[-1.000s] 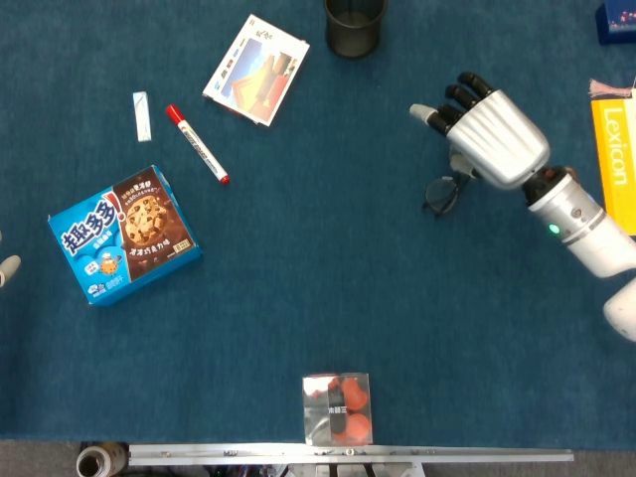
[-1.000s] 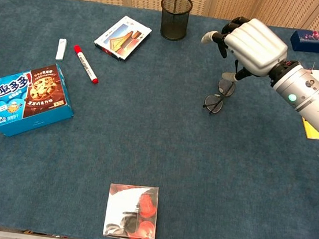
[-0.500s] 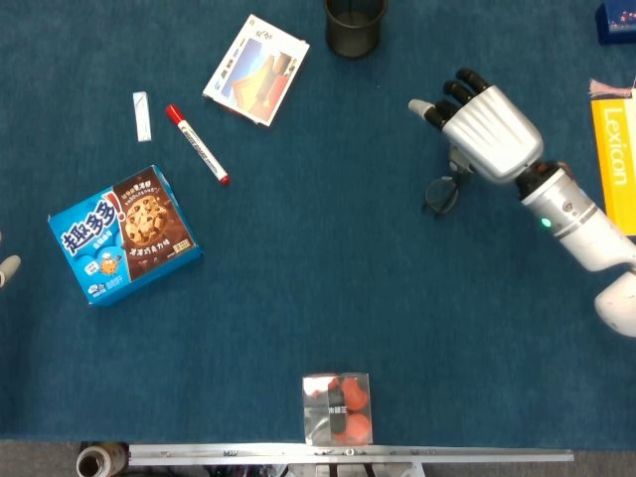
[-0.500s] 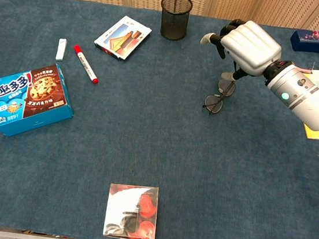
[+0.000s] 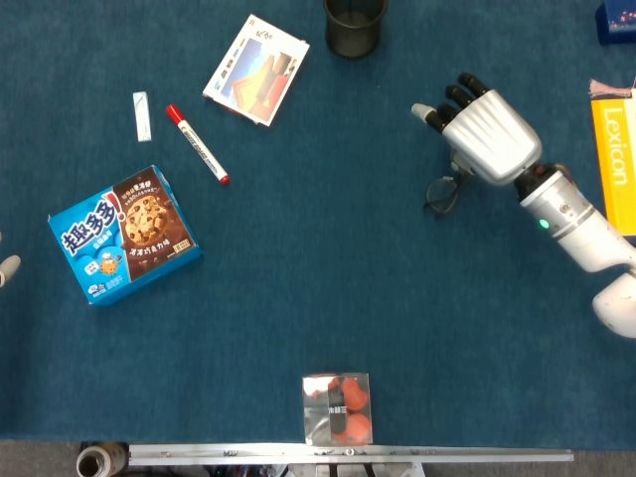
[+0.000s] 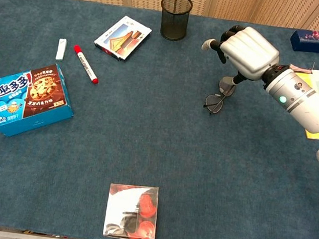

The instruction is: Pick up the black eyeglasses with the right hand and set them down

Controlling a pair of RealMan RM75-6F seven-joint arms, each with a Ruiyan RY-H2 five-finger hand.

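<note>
My right hand (image 5: pixel 484 131), a silver shell with dark fingers, hangs over the thin black wire-framed eyeglasses (image 5: pixel 442 193), which lie on the blue carpet-like table cloth (image 5: pixel 328 278) at about two o'clock from the table's centre. Seen from the head camera, the glasses poke out from under the palm toward seven o'clock, and their long axis looks to run roughly from seven to one o'clock. In the chest view the thumb (image 6: pixel 228 83) reaches down to the frame, touching or just beside it. I cannot tell whether it is a true pinch, as the upper fingers stay spread and loose. My left hand (image 5: pixel 8 268) barely shows at the nine o'clock edge, well apart, so the right is plainly the nearer one.

The frame is slender, rigid and probably slippery, with round lenses. I judge the next move needs a finger closing opposite the thumb.
</note>
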